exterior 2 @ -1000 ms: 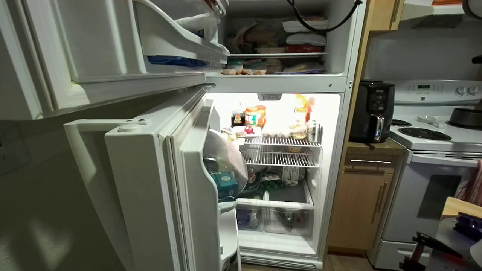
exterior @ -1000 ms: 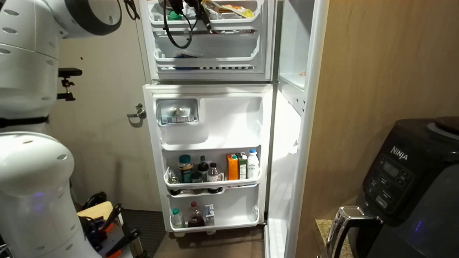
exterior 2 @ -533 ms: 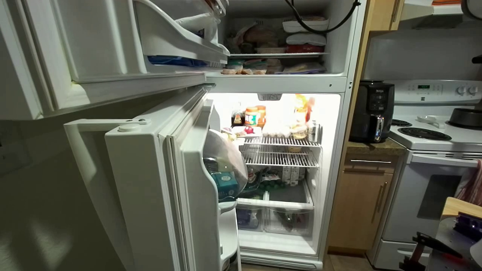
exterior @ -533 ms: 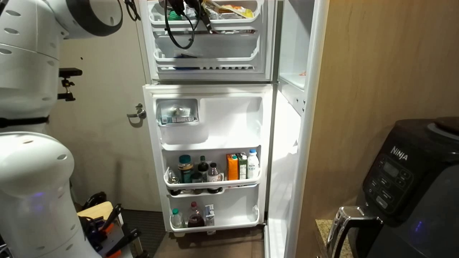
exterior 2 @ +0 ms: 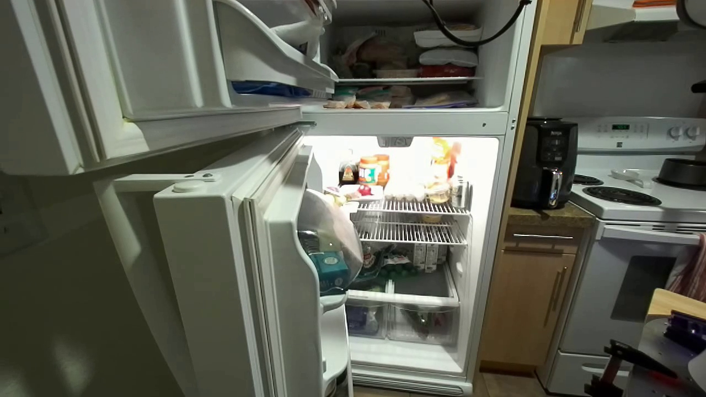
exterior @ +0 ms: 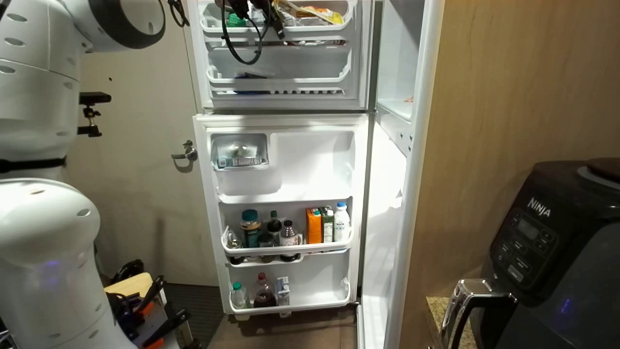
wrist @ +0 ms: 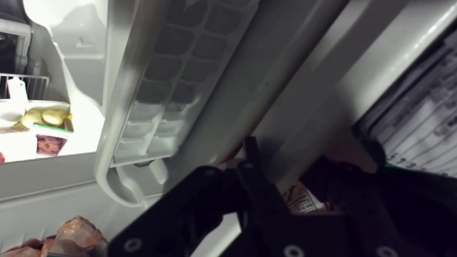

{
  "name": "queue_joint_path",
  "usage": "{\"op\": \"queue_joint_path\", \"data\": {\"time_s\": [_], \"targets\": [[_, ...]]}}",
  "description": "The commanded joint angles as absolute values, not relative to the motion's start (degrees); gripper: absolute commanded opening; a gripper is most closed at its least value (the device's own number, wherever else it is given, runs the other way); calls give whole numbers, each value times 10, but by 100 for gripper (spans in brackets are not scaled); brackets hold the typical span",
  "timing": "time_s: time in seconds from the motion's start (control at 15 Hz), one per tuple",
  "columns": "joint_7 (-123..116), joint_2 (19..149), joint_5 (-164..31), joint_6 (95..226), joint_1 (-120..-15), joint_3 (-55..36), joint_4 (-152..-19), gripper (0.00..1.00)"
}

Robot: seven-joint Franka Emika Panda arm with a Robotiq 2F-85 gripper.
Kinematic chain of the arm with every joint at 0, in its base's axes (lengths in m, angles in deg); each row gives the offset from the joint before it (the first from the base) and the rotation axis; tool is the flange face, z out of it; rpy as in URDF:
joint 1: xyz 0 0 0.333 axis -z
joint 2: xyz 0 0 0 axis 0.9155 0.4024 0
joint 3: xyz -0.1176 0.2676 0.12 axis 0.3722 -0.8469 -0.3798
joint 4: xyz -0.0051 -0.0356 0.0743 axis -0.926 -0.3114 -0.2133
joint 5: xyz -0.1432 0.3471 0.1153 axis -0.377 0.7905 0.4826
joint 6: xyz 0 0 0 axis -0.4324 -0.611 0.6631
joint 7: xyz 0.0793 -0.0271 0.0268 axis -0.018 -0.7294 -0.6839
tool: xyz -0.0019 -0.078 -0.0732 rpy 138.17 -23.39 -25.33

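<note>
1 door shelf (wrist: 321, 92), partly behind fingers (wrist: 256, 182)

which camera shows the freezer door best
An exterior view: there the freezer door shows its inside almost face-on, top cropped. Seen slantwise in an exterior view, that door looks foreshortened. The wrist view seems to catch only part, close up.

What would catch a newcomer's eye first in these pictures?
Likely the brightly lit fridge near the centre of an exterior view, with its freezer door standing open at upper left. Then the big white robot arm filling the left of an exterior view, with a black Ninja appliance at lower right.
</note>
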State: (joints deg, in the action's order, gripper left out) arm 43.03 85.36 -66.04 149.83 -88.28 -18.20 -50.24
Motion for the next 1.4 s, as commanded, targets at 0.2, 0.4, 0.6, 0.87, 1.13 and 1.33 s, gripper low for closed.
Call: {"op": "queue_joint_path", "data": {"time_s": [0.2, 0.4, 0.6, 0.87, 1.13, 1.33], "targets": [[402, 804, -651, 1447, -865, -181, -549, 8], [401, 789, -651, 1426, -857, -176, -561, 7], [399, 770, -653, 1417, -852, -169, -580, 6], [378, 743, -645, 1418, -847, -167, -610, 52], [345, 708, -638, 1421, -846, -165, -642, 78], [325, 684, -642, 1426, -848, -163, -656, 97]]}}
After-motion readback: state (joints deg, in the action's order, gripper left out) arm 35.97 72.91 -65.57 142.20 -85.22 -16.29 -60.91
